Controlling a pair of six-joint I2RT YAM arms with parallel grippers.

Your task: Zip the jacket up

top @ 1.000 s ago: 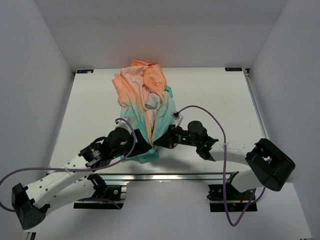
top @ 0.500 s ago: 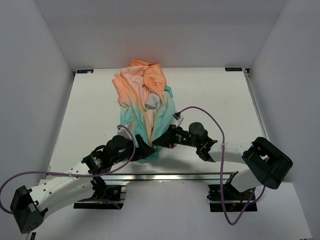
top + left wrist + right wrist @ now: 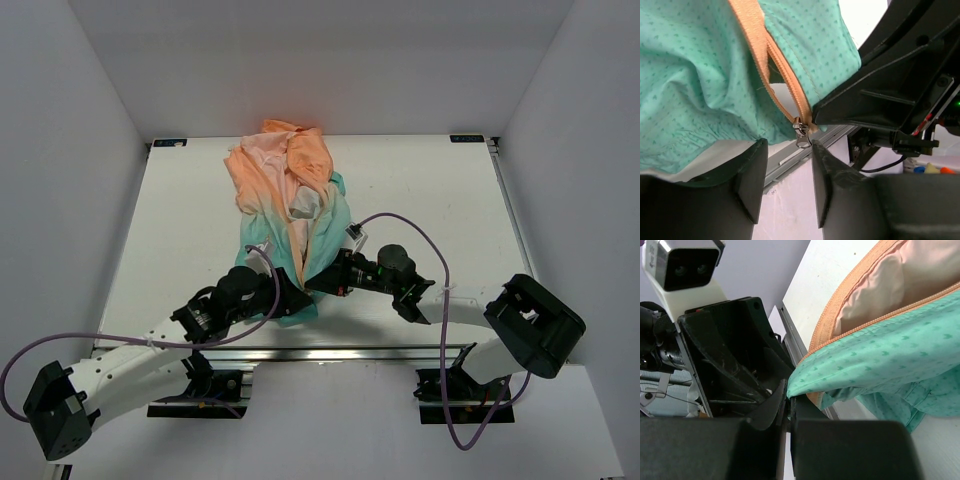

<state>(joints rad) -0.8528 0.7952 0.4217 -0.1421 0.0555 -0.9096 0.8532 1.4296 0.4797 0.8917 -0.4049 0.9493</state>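
The jacket lies bunched on the table, orange-peach at the far end and teal near the arms. My right gripper is shut on the teal hem corner beside the orange zipper, its fingers pressed together in the right wrist view. In the left wrist view the orange zipper tape runs down to a metal slider, whose pull ring hangs at my fingertips. My left gripper is open with a clear gap, and the ring is close to the right finger. From above, the left gripper sits at the hem, facing the right one.
The table's metal front rail runs just below the hem and shows between my left fingers. The right gripper's black body crowds the slider from the right. A purple cable arcs over the white table. White walls enclose three sides.
My left wrist has come down a little and edged right to the hem. The right arm and the jacket have hardly moved.
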